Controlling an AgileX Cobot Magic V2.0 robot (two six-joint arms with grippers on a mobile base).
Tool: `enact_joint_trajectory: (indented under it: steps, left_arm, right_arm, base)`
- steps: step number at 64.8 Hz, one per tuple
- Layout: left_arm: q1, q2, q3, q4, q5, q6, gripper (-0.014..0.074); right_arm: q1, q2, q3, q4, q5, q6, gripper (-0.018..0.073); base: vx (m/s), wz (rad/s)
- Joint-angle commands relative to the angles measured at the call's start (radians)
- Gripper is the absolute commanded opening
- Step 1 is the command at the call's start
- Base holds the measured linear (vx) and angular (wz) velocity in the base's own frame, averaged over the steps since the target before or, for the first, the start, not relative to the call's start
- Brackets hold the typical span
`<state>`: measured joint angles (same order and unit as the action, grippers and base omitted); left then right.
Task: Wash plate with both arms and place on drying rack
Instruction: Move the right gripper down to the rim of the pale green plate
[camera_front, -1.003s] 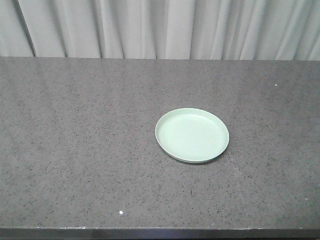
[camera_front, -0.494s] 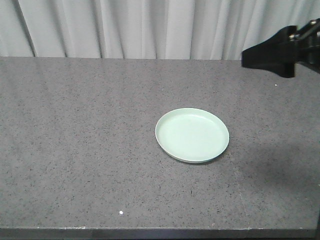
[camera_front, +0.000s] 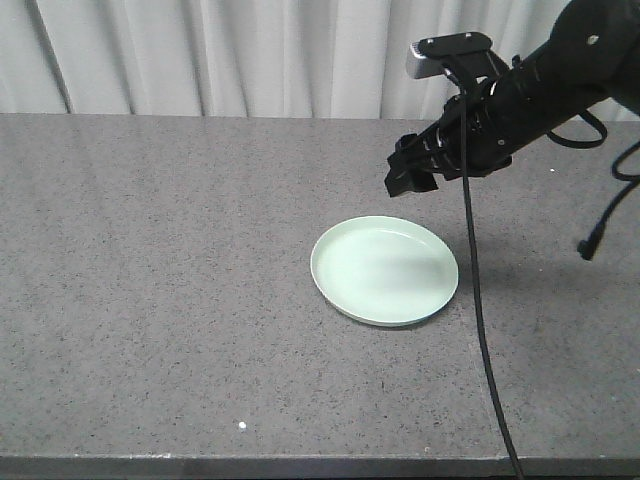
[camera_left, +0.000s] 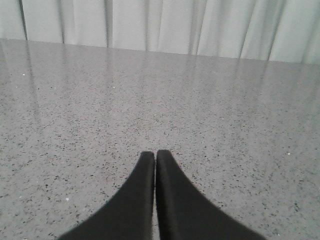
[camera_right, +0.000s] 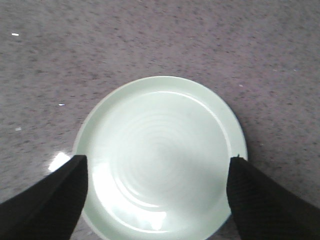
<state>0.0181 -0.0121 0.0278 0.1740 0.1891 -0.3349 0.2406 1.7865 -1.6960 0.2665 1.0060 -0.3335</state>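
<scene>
plate (camera_front: 384, 270) lies flat on the speckled grey counter (camera_front: 150, 300). right gripper (camera_front: 408, 178) hovers over it, fingers (camera_right: 50, 200) spread wide; left gripper (camera_left: 155, 155) is pinched closed, empty.

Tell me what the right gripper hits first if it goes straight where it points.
Likely the plate: in the wrist view the right gripper has open fingers framing its inner face, with nothing in between. The gap to it is unclear.

Your pale mint-green plate (camera_front: 384, 270) lies flat, face up on the counter (camera_front: 150, 300), low rim raised, faint concentric rings inside; the black right arm (camera_front: 520, 100) hangs above it.
</scene>
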Motion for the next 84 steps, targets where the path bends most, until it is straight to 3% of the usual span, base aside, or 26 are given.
enact_joint_trajectory:
  steps: [1,26,63,75,84]
  left_arm:
    - [-0.006,-0.014,0.018,0.0,-0.071,-0.002,-0.0006]
    - [-0.006,-0.014,0.018,0.0,-0.071,-0.002,-0.0006]
    - [-0.006,-0.014,0.018,0.0,-0.069,-0.002,-0.0006]
    - [-0.006,-0.014,0.018,0.0,-0.069,-0.002,-0.0006]
    - [-0.006,-0.014,0.018,0.0,-0.069,-0.002,-0.0006]
  right_arm:
    - [0.0,0.022,-0.084,-0.121,-0.017,0.084,0.0559]
    - [-0.027,0.236,-0.255,-0.205,0.104,0.158,0.0559]
    - [-0.057,0.343,-0.264,-0.197,0.164,0.156,0.0555]
    - [-0.057,0.352,-0.264,-0.198,0.172,0.156,0.0499]
    - [-0.057,0.357,-0.264,-0.198,0.199,0.156,0.0393]
  base:
    - [0.0,0.0]
    - [0.0,0.0]
    - [0.0,0.0]
    - [0.0,0.0]
    - [0.0,0.0]
